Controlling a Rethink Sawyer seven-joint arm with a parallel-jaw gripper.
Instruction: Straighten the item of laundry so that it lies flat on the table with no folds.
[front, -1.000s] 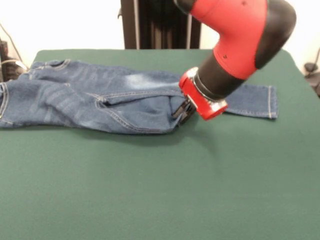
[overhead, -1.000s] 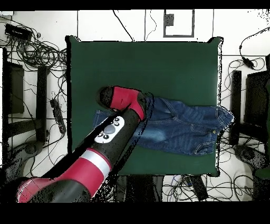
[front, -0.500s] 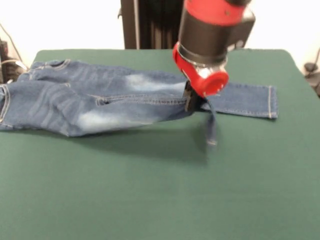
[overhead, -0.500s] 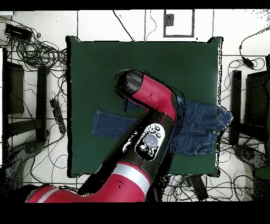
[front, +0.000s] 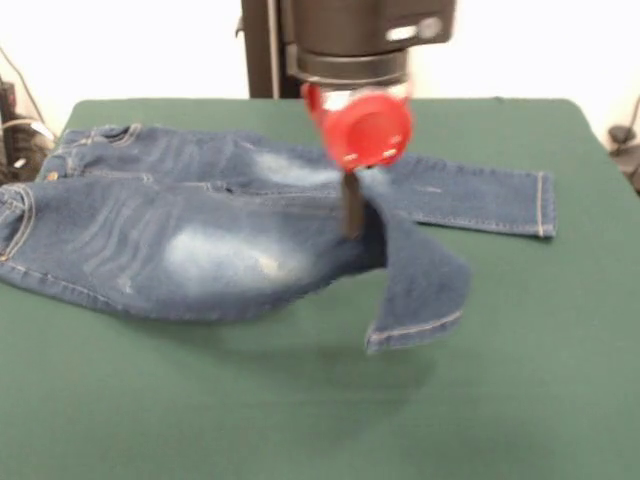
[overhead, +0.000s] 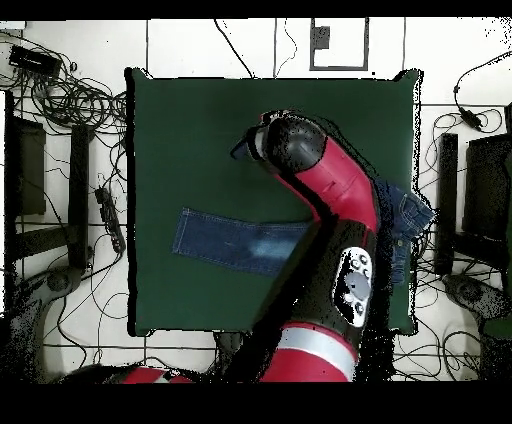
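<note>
The dark blue jeans (front: 200, 250) lie across the far half of the green table (front: 520, 390), with the waistband at the left. One leg lies flat and reaches right to its hem (front: 538, 204). My gripper (front: 352, 222) is shut on the other leg near the knee and holds it above the table. That leg's lower end (front: 415, 295) hangs free and curled. In the overhead view the arm (overhead: 330, 200) covers the gripper and most of the jeans. Only the flat leg (overhead: 225, 238) and the waist (overhead: 410, 212) show.
The black pedestal (front: 320, 50) stands behind the table's far edge. Cables and dark equipment (overhead: 70, 110) lie on the floor around the table. The jeans' waist reaches the table's edge at the left of the front view (front: 8, 215).
The gripper has risen with the leg in it. The folded leg has opened out; its thigh patch now faces up and its hem end hangs free.
</note>
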